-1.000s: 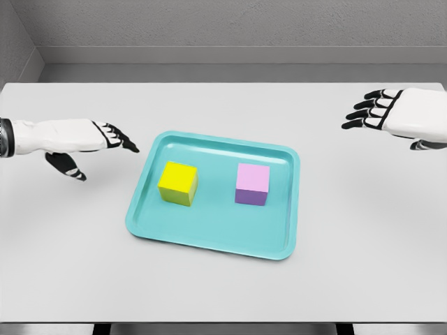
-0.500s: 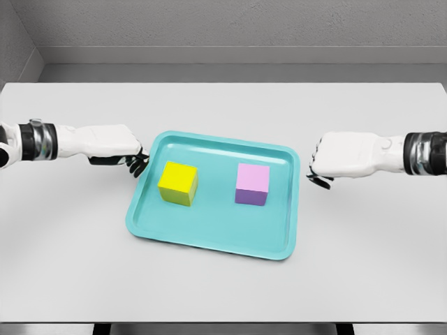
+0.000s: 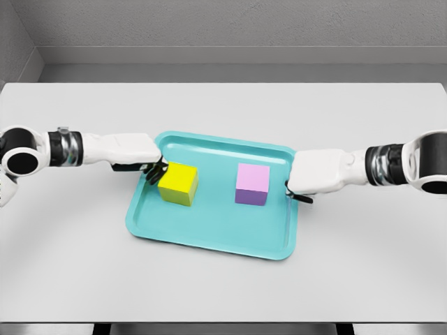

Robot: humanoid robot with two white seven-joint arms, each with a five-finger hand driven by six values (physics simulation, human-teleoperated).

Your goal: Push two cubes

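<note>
Closing in from 9 and 3 o'clock, the left hand [image 3: 143, 162], fingers curled and empty, touches the yellow cube [image 3: 178, 183] while the right hand [image 3: 307, 178], likewise curled and empty, sits at the teal tray [image 3: 209, 237] rim, short of the pink cube [image 3: 252, 183]; pushing seems barely begun.

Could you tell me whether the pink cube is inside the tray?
Inside: the pink cube sits flat on the tray floor, within its rim.

Teal tray [image 3: 209, 234] — shallow, rimmed, white table [image 3: 223, 293] — grey wall [image 3: 230, 24] behind
</note>
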